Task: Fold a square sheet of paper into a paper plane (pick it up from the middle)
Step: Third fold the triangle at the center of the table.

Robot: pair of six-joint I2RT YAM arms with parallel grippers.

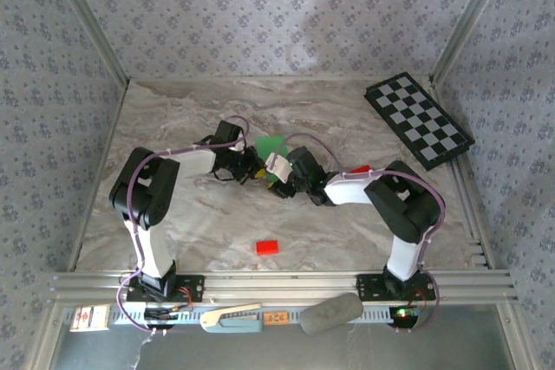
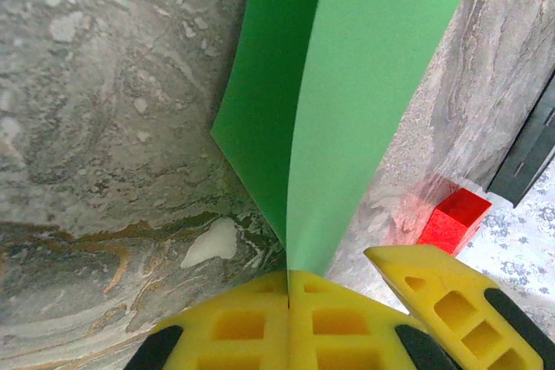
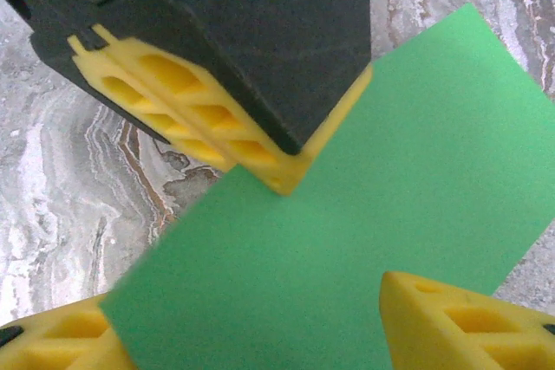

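The square sheet of paper (image 1: 270, 146) is bright green and held up off the marble table between the two arms. My left gripper (image 2: 288, 276) is shut on its lower edge, and the sheet (image 2: 347, 84) rises from the yellow pads bent along a centre crease. In the right wrist view the sheet (image 3: 364, 205) spans the frame as a flat green face, with the left gripper (image 3: 286, 171) pinching its upper edge. My right gripper (image 3: 251, 327) is open, one fingertip (image 3: 451, 318) on each side of the sheet, nothing pinched. From above, both grippers (image 1: 251, 166) (image 1: 284, 178) meet mid-table.
A red block (image 1: 267, 247) lies near the front of the table. A red piece (image 1: 360, 169) sits by the right arm and appears close by in the left wrist view (image 2: 455, 217). A checkerboard (image 1: 418, 119) lies at the back right. Patterned walls enclose the table.
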